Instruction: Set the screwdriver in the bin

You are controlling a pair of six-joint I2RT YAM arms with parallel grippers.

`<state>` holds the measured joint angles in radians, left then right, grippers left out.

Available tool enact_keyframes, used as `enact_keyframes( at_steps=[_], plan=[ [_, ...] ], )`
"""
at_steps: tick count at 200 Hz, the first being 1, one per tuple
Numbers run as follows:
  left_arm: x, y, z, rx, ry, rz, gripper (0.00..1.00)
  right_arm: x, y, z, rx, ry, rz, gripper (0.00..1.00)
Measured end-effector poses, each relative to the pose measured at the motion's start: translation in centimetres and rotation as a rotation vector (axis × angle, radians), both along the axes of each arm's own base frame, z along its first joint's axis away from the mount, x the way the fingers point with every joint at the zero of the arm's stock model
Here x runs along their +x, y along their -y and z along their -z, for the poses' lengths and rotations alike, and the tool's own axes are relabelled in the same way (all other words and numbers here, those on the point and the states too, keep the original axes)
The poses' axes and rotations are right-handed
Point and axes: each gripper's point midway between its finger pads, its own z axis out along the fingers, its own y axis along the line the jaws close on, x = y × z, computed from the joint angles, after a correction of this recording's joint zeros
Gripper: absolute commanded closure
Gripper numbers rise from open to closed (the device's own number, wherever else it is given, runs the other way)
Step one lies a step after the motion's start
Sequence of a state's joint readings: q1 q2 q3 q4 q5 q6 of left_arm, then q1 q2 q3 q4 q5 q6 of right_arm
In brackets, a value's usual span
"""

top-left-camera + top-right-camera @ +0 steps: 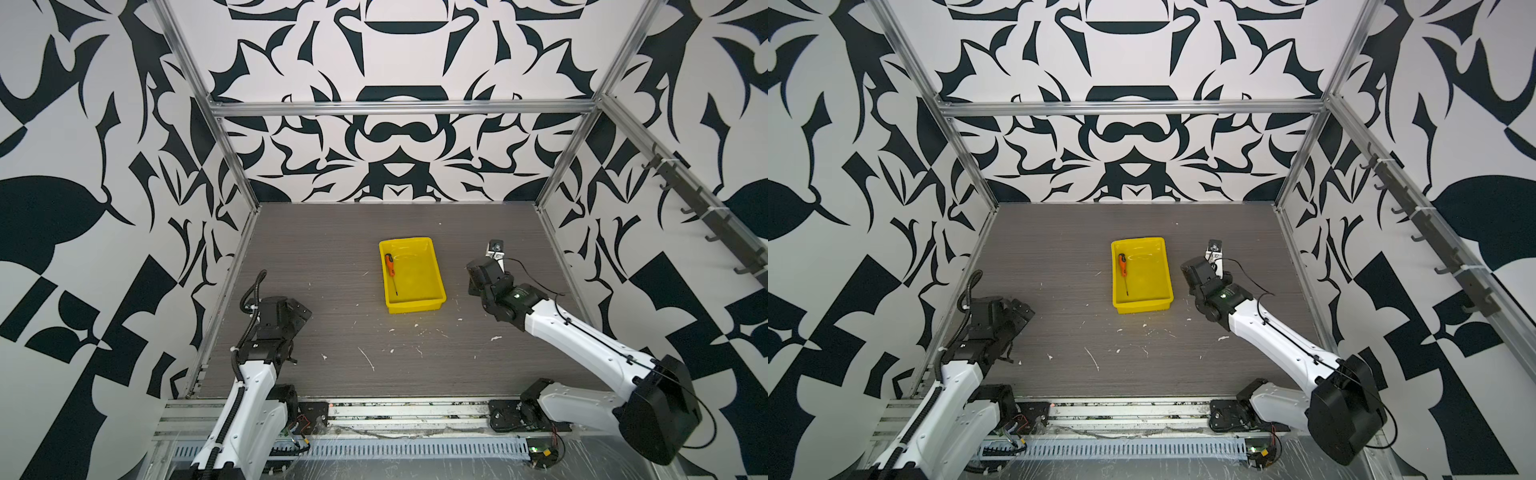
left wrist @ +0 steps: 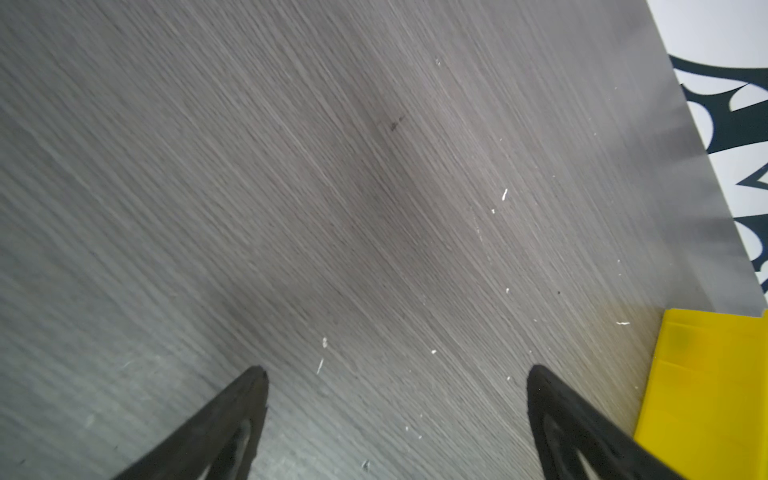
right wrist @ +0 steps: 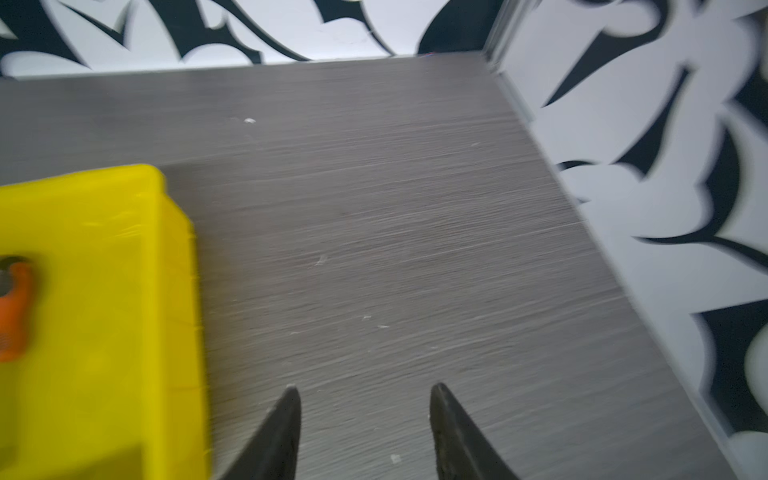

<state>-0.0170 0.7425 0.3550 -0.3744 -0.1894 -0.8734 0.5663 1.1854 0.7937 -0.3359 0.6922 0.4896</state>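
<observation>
Two grippers are showing, and we are finding nothing held in either. We are seeing the screwdriver [image 1: 390, 272] lying flat inside the bin [image 1: 415, 308], on its floor and close along its left wall. Its orange handle is pointing toward the bin's far end and its thin shaft toward the bin's near end. In both top views it is lying the same way, the screwdriver [image 1: 1123, 274] keeping wholly within the bin [image 1: 1144, 308]. From the right wrist we are catching only a blurred piece of the orange handle [image 3: 14, 316] inside the yellow bin [image 3: 174, 249]. The right gripper [image 3: 361, 388] is hanging to the right of the bin, near its far right corner and apart from it. Its jaws are standing parted with only the table [image 3: 415, 249] between them. The left gripper [image 2: 397, 374] is sitting well apart from the bin, off its near left side, with jaws spread wide over bare table. There the bin's outer wall [image 2: 706, 395] is showing just beyond one finger [image 2: 557, 415]. White flecks [image 1: 495, 338] are lying scattered on the table off the bin's near side.
</observation>
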Motion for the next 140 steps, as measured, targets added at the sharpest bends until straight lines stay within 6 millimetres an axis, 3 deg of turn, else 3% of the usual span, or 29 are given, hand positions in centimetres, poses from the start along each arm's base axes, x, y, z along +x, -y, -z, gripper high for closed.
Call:
enact_keyframes(
  at_steps=[35, 73, 100, 140],
  plan=[
    [0.0, 0.0, -0.5, -0.002, 0.023, 0.001, 0.00, 1.2, 2.2, 0.3, -0.227, 0.145, 0.034, 0.38],
    [0.1, 0.1, -1.2, -0.004, 0.055, 0.002, 0.00, 2.1, 3.3, 3.8, -0.466, 0.148, -0.002, 0.38],
    [0.1, 0.1, -1.3, -0.004, 0.061, 0.002, 0.00, 2.6, 4.8, 5.3, -0.475, 0.146, 0.025, 0.38],
    [0.1, 0.1, -1.3, -0.004, 0.060, 0.002, 0.00, 3.4, 8.4, 5.7, -0.393, 0.179, 0.125, 0.38]
  ],
)
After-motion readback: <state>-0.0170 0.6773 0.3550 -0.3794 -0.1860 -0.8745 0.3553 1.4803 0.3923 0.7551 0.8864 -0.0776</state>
